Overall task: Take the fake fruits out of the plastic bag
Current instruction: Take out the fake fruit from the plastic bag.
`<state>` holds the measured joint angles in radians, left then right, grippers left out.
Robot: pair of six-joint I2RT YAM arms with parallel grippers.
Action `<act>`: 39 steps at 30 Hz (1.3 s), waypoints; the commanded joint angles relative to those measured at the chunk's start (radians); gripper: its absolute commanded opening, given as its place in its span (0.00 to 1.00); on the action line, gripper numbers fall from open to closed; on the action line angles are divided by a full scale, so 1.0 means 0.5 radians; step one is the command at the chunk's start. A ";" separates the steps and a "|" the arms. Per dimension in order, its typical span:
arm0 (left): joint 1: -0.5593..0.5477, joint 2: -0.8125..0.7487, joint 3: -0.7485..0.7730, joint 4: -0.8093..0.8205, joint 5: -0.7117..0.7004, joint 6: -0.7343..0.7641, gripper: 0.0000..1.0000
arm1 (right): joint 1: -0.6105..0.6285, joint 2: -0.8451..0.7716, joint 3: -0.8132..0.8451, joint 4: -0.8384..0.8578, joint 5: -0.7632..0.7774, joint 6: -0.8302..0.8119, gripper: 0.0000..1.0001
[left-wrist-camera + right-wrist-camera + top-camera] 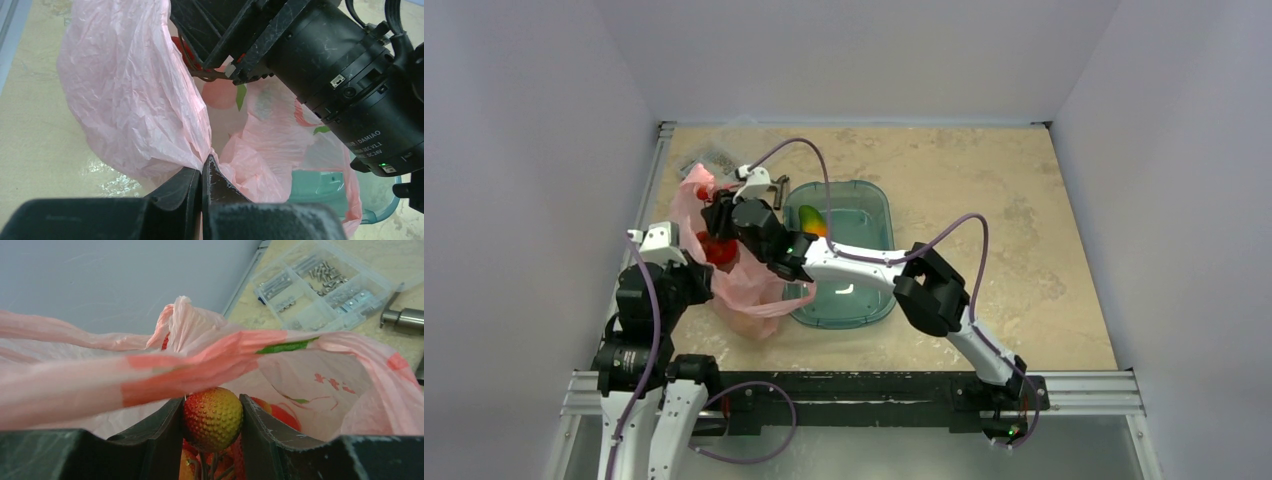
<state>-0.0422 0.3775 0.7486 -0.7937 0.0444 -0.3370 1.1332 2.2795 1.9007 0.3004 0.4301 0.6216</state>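
Right wrist view: the right tool grips a bumpy red-yellow plastic fruit inside the crinkly pink plastic bag by the desk's left edge; the left tool pinches its rim. Next, probably, lifting the fruit clear.

From above, the right arm covers the plastic bag's mouth, hiding most fake fruits. Up close, the bumpy red-yellow fruit sits above the picture's bottom edge; the jaws mask those behind it.
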 commanded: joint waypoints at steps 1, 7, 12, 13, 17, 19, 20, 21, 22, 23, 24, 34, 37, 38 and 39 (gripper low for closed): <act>-0.020 -0.008 0.003 0.082 -0.006 0.011 0.00 | 0.018 -0.199 0.104 -0.067 0.159 0.228 0.00; -0.022 0.048 0.021 0.037 -0.081 0.008 0.00 | 0.019 -0.404 0.118 -0.304 0.068 0.382 0.00; -0.021 0.058 0.034 -0.010 -0.312 -0.032 0.00 | 0.000 -0.610 0.071 -0.484 -0.167 0.432 0.00; -0.021 0.061 0.043 -0.029 -0.376 -0.042 0.00 | 0.001 -0.668 0.010 -0.483 -0.234 0.437 0.00; -0.021 0.032 0.061 -0.090 -0.564 -0.076 0.00 | 0.001 -0.916 -0.357 -0.321 -0.491 0.334 0.00; -0.022 0.001 0.054 -0.090 -0.632 -0.082 0.00 | 0.001 -1.045 -0.586 -0.196 -0.679 0.259 0.00; -0.021 -0.012 0.051 -0.089 -0.663 -0.086 0.00 | 0.001 -1.108 -0.674 -0.162 -0.737 0.228 0.00; -0.020 -0.019 0.049 -0.089 -0.685 -0.089 0.00 | 0.001 -1.170 -0.751 -0.146 -0.774 0.196 0.00; -0.020 -0.019 0.049 -0.091 -0.694 -0.090 0.00 | 0.001 -1.223 -0.816 -0.129 -0.803 0.151 0.00; -0.020 -0.015 0.050 -0.096 -0.696 -0.090 0.00 | 0.001 -1.278 -0.873 -0.130 -0.813 0.109 0.00; -0.020 -0.012 0.055 -0.099 -0.694 -0.091 0.00 | -0.001 -1.327 -0.922 -0.147 -0.795 0.062 0.00; -0.020 -0.010 0.040 -0.028 -0.493 -0.034 0.00 | -0.048 -1.532 -1.054 -0.412 -1.050 -0.369 0.00; -0.020 -0.056 0.022 -0.004 -0.468 -0.023 0.00 | -0.053 -1.495 -1.069 -0.439 -1.052 -0.384 0.00; -0.020 -0.075 0.021 -0.008 -0.485 -0.023 0.00 | -0.056 -1.477 -1.052 -0.459 -1.056 -0.392 0.00; -0.020 -0.093 0.023 -0.010 -0.494 -0.023 0.00 | -0.059 -1.447 -1.020 -0.489 -1.060 -0.405 0.00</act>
<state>-0.0486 0.3653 0.7486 -0.8478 -0.2226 -0.3622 1.1076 1.5375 1.3407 0.0814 -0.0479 0.4778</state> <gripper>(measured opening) 0.006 0.386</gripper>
